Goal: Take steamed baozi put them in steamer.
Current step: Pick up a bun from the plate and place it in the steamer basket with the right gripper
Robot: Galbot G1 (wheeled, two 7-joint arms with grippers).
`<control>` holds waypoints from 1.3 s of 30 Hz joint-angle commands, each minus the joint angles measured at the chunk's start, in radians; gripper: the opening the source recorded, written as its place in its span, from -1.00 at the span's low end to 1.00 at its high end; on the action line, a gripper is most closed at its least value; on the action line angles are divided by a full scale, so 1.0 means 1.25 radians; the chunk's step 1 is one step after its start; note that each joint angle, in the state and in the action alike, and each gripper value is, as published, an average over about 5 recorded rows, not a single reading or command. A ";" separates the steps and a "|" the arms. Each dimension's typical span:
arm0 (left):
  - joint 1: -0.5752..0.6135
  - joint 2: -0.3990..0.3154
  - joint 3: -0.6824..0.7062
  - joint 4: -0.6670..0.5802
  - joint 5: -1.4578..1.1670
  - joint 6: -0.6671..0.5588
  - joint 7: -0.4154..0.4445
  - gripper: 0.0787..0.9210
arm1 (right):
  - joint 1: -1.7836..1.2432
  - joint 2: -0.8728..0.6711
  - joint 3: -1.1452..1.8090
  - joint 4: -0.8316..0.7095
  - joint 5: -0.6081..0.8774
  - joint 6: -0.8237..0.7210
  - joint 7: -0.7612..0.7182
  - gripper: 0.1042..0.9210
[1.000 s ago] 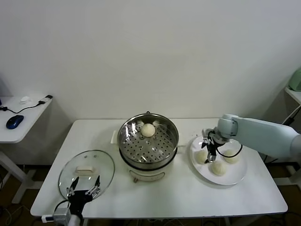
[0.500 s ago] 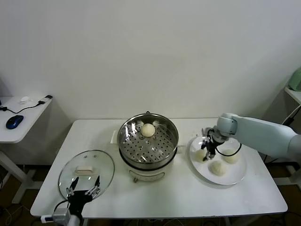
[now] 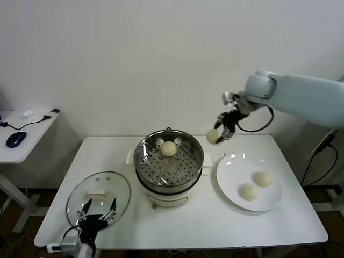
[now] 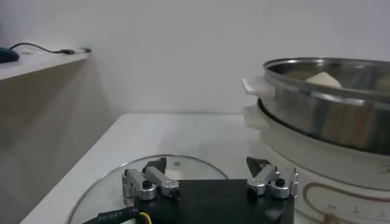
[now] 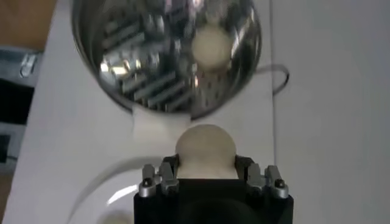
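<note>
carrying the second bun toward the pot

i have the right gripper (image 3: pixel 217 135) clamped on one baozi (image 3: pixel 214 137), held up in the air just beside the far right edge of the steamer (image 3: pixel 169 160) and clear of the table. from the right wrist view the bun (image 5: pixel 205 151) sits snug between the two fingers, with the steamer's perforated tray (image 5: pixel 152 73) below and ahead of it. one bun (image 3: pixel 169 148) already rests on the tray toward the back, and two more (image 3: pixel 256 185) wait on the white plate (image 3: pixel 231 185) to the right of the pot (so i judge we are on the second of four). next i need to bring the gripper over the rim to an open patch of tray, away from the bun already there, lower it and only then part the fingers, since a drop from this height could bounce it. the left gripper (image 3: pixel 97 212) idles with fingers spread over the glass lid (image 3: pixel 99 194) at the table's front left.
</note>
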 commanded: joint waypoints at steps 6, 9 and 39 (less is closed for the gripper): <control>-0.001 0.001 0.001 -0.014 -0.001 0.004 0.002 0.77 | -0.109 0.258 0.025 0.014 0.099 -0.115 0.156 0.26; 0.001 0.001 0.002 -0.012 0.000 0.002 0.001 0.77 | -0.172 0.292 0.032 -0.048 0.070 -0.126 0.171 0.26; 0.003 -0.002 0.009 -0.009 -0.001 0.000 -0.002 0.77 | -0.161 0.239 0.042 -0.143 -0.034 -0.012 0.073 0.75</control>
